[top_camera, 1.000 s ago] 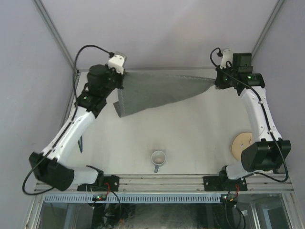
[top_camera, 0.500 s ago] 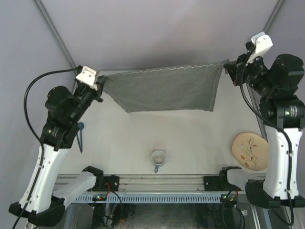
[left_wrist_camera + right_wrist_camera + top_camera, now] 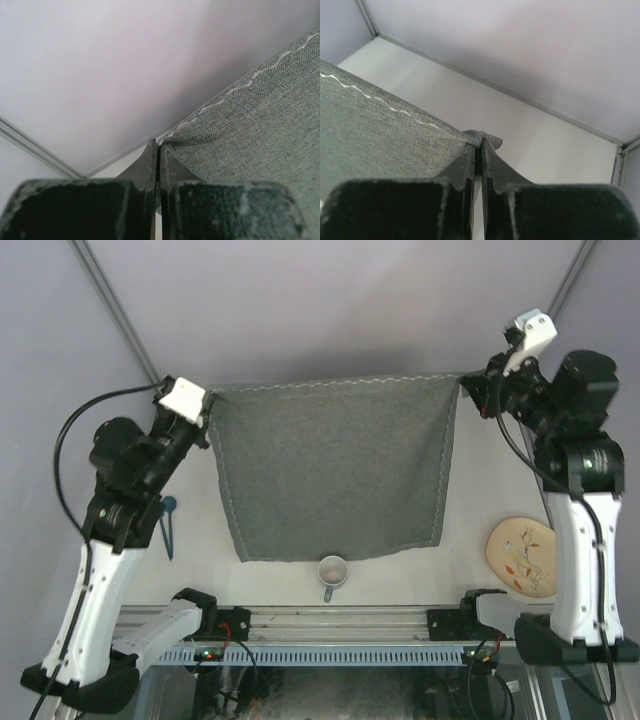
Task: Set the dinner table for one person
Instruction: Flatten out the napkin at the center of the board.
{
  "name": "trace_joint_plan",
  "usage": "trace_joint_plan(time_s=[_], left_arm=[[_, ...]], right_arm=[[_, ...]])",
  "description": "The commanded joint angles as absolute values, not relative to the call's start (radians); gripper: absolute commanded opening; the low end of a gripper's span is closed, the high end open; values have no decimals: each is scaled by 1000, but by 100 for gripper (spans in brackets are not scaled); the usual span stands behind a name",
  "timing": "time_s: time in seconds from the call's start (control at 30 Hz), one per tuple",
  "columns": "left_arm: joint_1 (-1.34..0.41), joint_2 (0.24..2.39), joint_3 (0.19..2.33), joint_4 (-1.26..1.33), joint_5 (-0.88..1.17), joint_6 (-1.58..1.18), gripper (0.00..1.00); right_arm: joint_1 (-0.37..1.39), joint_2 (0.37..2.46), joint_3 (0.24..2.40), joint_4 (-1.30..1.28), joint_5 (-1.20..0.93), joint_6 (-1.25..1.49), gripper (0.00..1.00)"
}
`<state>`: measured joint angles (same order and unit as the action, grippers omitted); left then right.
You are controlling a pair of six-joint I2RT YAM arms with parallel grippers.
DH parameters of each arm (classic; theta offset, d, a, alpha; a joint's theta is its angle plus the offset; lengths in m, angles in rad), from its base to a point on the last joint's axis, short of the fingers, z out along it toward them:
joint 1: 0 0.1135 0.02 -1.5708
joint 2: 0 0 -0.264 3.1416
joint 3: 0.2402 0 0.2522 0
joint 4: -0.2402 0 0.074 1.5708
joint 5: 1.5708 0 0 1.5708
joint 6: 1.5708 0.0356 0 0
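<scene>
A square dark grey stitched cloth (image 3: 330, 470) is stretched flat between my two raised arms above the off-white dinner table (image 3: 478, 485). My left gripper (image 3: 208, 406) is shut on the cloth's far left corner, and the left wrist view shows the fabric (image 3: 250, 135) pinched at the fingertips of that left gripper (image 3: 159, 146). My right gripper (image 3: 467, 386) is shut on the far right corner. In the right wrist view the corner (image 3: 482, 135) bunches over the tips of the right gripper (image 3: 481, 144). The cloth's near edge ends just behind a grey mug (image 3: 332, 571).
A round patterned plate (image 3: 521, 557) lies at the right side of the table beside the right arm. A blue-handled utensil (image 3: 168, 528) lies at the left, partly behind the left arm. A metal rail (image 3: 330, 618) runs along the near edge, and walls close off the back and sides.
Both arms rose and swung apart. The cloth, bunched at the table's back a second ago, now hangs spread to its full square. The plate has come mostly into view.
</scene>
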<state>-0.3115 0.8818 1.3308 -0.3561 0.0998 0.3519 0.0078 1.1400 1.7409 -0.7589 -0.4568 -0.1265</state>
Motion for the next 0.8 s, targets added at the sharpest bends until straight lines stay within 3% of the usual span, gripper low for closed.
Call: trace_joint_plan(time_s=[0.0, 0.2, 0.5, 0.77], left_arm=[[-212, 1006, 1363, -259, -167, 433, 0], [-114, 1269, 1460, -157, -104, 393, 0], [-38, 1651, 1779, -129, -87, 383, 0], [-10, 1796, 2021, -114, -89, 372, 0]], right_arm=[[-58, 1278, 1746, -593, -192, -153, 0], [-68, 1564, 1928, -556, -175, -134, 0], [-63, 2105, 2617, -706, -106, -136, 0], [-44, 2050, 2436, -486, -37, -141, 0]])
